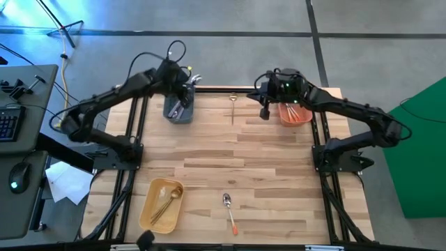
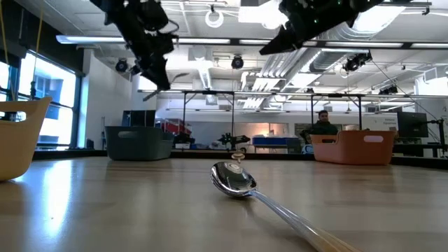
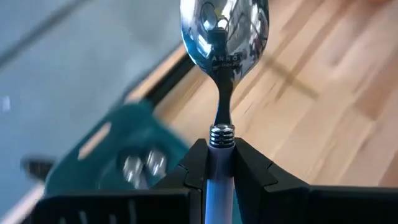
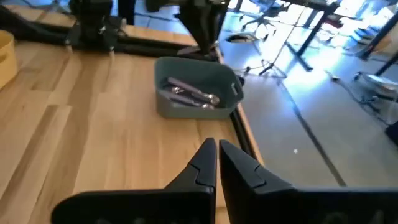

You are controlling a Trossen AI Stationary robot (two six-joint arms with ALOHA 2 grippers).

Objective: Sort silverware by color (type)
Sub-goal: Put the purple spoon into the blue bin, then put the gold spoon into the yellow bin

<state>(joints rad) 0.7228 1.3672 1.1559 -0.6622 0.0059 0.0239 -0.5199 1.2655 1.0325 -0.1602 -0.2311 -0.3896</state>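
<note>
A grey bin (image 1: 178,110) is sitting at the table's far left, and the left gripper (image 3: 219,165) is hovering over it, pinching a purple-handled spoon (image 3: 224,37) by its handle. The spoon looks light, stiff and slippery, so gripping the handle suits it. The right gripper (image 4: 216,163), fingers pressed together and empty, is hanging beside the orange bin (image 1: 295,113).

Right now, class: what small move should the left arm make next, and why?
Probably lower and release. The left tool grips a purple-handled spoon above the grey bin, which already holds purple-handled pieces. The right tool is shut, empty, by the orange bin.
</note>
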